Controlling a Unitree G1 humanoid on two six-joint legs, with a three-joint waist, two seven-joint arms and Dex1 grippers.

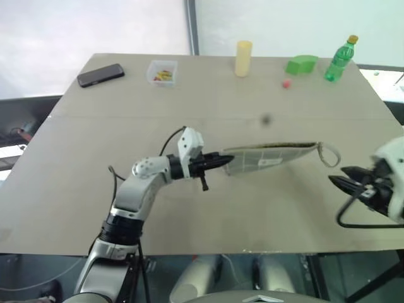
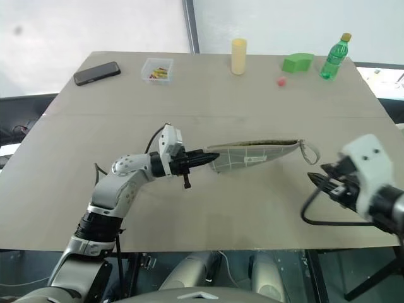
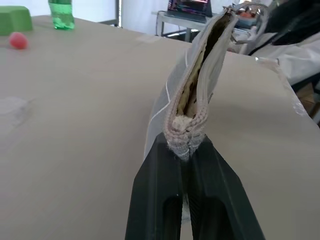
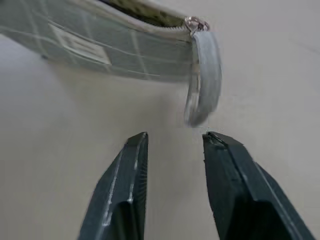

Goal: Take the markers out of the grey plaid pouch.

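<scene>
Your left gripper (image 1: 222, 161) is clamped on one end of the grey plaid pouch (image 1: 271, 156), pinching the fabric just past the zip's end. The pouch is held off the table (image 1: 189, 208), running level toward your right side, its zip gaping along the top edge and its wrist loop (image 1: 329, 154) hanging at the far end. Your left forearm reaches forward, slanting right, with the wrist bent to point the gripper right. Your right gripper (image 4: 172, 142) has its fingers (image 4: 131, 172) parted and empty, aimed at the loop from just short of it, near the table's right edge.
</scene>
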